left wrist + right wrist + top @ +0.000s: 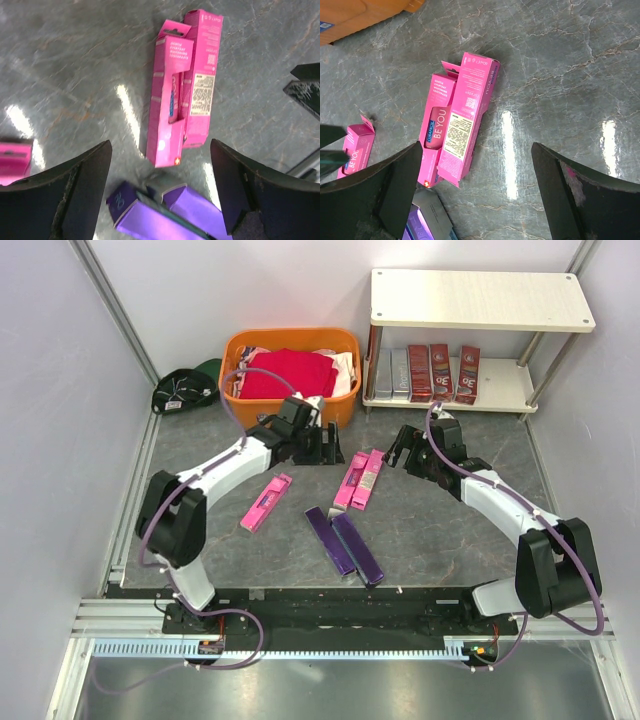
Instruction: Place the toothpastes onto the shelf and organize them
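The two-tier cream shelf (pixel 478 300) stands at the back right. Its lower board holds two silver-grey toothpastes (pixel 391 371) and three dark red ones (pixel 441 371). On the table lie two hot pink boxes side by side (pixel 359 480), a single pink box (pixel 266 502) and two dark purple boxes (pixel 343 544). My left gripper (pixel 325 445) is open and empty, hovering left of the pink pair (pixel 170 100), with the purple boxes (pixel 155 220) below. My right gripper (pixel 405 452) is open and empty, right of the same pair (pixel 465 120).
An orange basket (pixel 240 390) with a red cloth (pixel 288 373) stands at the back, left of the shelf. A dark bundle (pixel 185 390) lies left of the basket. Walls and metal rails close in both sides. The right gripper's fingers (pixel 307 90) show in the left wrist view.
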Robot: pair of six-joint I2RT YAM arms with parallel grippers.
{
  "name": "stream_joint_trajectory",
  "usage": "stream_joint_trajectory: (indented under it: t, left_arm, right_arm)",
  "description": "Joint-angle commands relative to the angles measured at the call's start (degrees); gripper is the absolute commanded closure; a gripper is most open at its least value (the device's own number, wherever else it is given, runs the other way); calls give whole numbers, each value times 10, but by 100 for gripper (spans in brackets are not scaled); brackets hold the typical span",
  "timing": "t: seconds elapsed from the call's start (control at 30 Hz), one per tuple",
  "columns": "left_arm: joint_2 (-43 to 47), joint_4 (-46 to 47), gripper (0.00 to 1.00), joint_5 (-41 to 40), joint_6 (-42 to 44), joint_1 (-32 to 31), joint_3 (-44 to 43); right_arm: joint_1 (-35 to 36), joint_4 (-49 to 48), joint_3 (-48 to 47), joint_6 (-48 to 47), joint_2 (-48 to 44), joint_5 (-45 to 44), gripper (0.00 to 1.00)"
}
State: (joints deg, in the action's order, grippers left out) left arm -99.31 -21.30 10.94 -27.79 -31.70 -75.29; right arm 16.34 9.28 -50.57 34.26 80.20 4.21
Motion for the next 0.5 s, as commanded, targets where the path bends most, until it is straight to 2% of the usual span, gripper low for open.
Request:
stream_joint_trajectory:
  t: [0.0,0.1,0.47]
  left_arm:
    - [-70,-19,16,-34,51,-33,-69]
    - [-114,-20,24,-31,50,-48,-98]
    - [-207,-22,38,-48,56,-72,-142]
  right_arm:
    - [1,2,-18,8,-14,-11,2]
    - [1,2,-9,12,-23,-11,2]
    - [-1,4,13,18,-39,-18,2]
